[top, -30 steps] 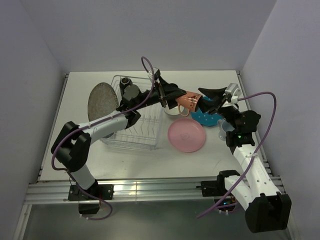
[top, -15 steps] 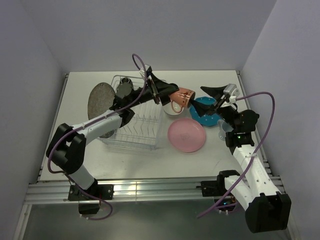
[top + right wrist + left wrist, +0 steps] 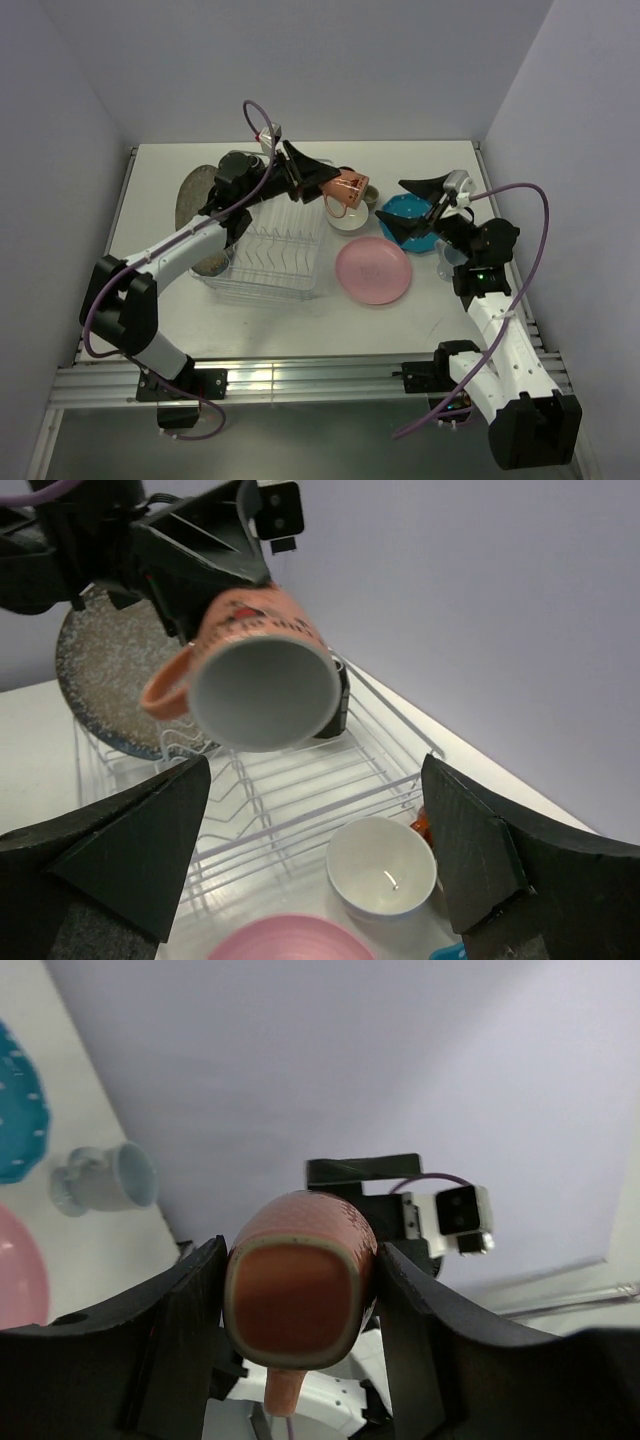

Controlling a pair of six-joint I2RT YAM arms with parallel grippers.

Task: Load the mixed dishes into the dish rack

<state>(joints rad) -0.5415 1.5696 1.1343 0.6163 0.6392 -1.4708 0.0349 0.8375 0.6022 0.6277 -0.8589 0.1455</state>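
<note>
In the left jaws, pink mug (image 3: 345, 190) now farther left, nearer the dish rack (image 3: 265, 258)

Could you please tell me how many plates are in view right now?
3. Grey plate stands at the rack's left side; pink plate lies flat right of the rack; teal plate lies behind it, partly under the right claw. Others may be hidden by the arms.

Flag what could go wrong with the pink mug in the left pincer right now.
1. The left pincer grips the pink mug on its side, in the air near the white bowl; a slip could crack both.
2. Its handle sticks out and might snag on the dish rack.
3. The open right pincer hovers close by; the arms could clash.
</note>
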